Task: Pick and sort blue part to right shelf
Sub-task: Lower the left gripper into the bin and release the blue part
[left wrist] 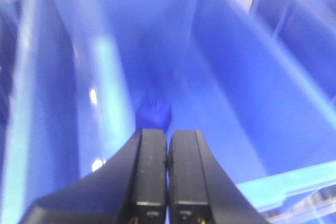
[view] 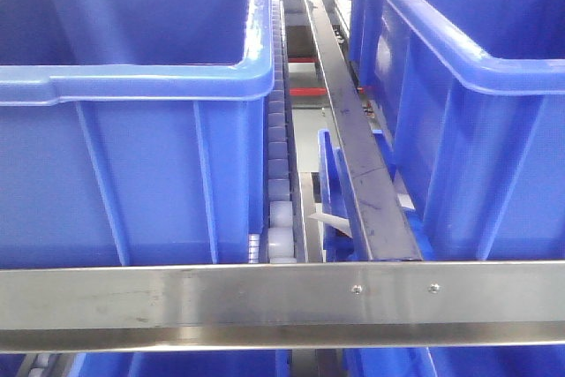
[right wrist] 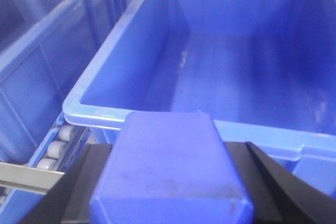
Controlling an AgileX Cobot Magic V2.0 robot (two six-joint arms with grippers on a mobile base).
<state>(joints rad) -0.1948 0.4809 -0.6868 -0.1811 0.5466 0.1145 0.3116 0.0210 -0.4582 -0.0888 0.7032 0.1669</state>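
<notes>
My right gripper [right wrist: 168,182] is shut on a blue block-shaped part [right wrist: 170,166], its black fingers [right wrist: 79,182] pressed on both sides. It holds the part just in front of the near rim of a large open blue bin [right wrist: 157,121] of the right shelf. That bin's inside shows no parts. My left gripper [left wrist: 168,145] is shut, its two black fingers [left wrist: 149,171] together, pointing down into another blue bin [left wrist: 236,93]. A small blue part [left wrist: 154,113] lies on that bin's floor just beyond the fingertips. Neither gripper shows in the front view.
The front view shows the shelf's steel front rail [view: 265,302] with two screws, a left bin [view: 132,130], a right bin [view: 477,112], white rollers [view: 279,209] and a dark divider rail [view: 353,130] between them. Rollers [right wrist: 55,148] also lie left of the right bin.
</notes>
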